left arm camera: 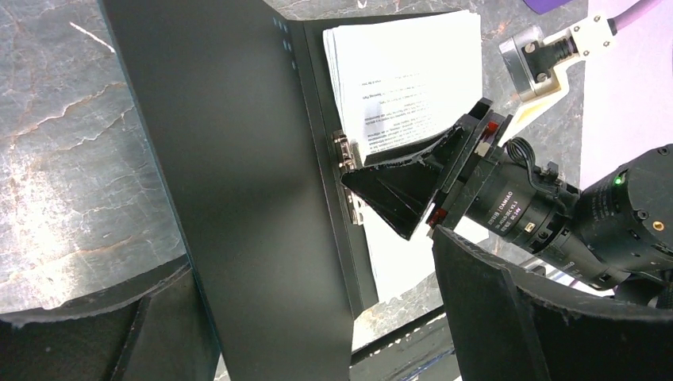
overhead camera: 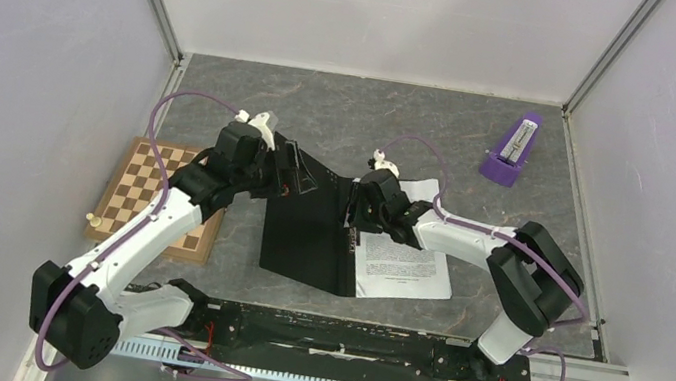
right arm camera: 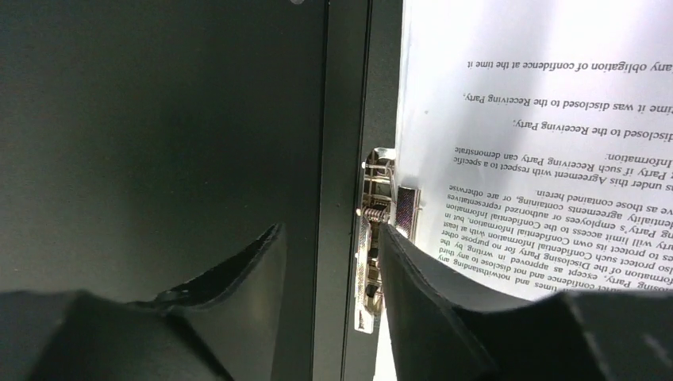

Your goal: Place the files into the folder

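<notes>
The folder (overhead camera: 308,232) lies open mid-table, black inside up. The files (overhead camera: 404,261), a stack of white printed sheets, lie on its right half. My left gripper (overhead camera: 294,172) is at the far edge of the left cover. In the left wrist view it (left arm camera: 313,254) is open wide, and the tilted cover (left arm camera: 238,159) runs up between the jaws. My right gripper (overhead camera: 353,215) is at the spine. In the right wrist view it (right arm camera: 329,238) is open astride the spine, its right finger against the metal clip (right arm camera: 371,238) beside the files (right arm camera: 555,119).
A checkered chessboard (overhead camera: 156,196) with a small white piece (overhead camera: 91,216) lies left of the folder. A purple device (overhead camera: 512,151) stands at the back right. White walls close in three sides. The arms' mounting rail (overhead camera: 342,338) runs along the near edge.
</notes>
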